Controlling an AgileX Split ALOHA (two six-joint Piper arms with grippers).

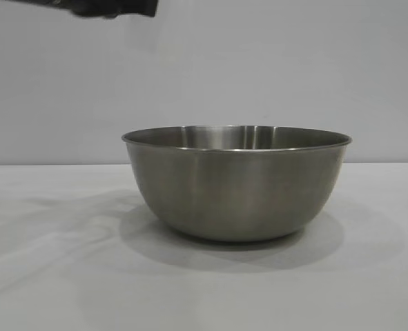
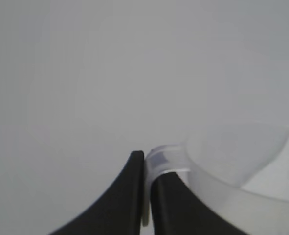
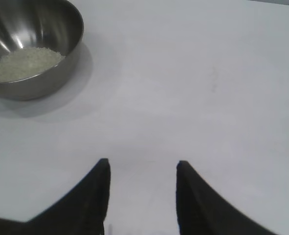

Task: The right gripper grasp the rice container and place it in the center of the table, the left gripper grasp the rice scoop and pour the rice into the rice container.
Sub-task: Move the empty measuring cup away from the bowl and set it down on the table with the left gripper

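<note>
The rice container, a large steel bowl, stands on the white table in the middle of the exterior view. In the right wrist view it holds a pale heap of rice. My left gripper is shut on the handle of the translucent rice scoop, held in the air; part of that arm shows at the top left of the exterior view. My right gripper is open and empty over bare table, apart from the bowl.
The white tabletop lies bare around the right gripper. A plain grey wall stands behind the table.
</note>
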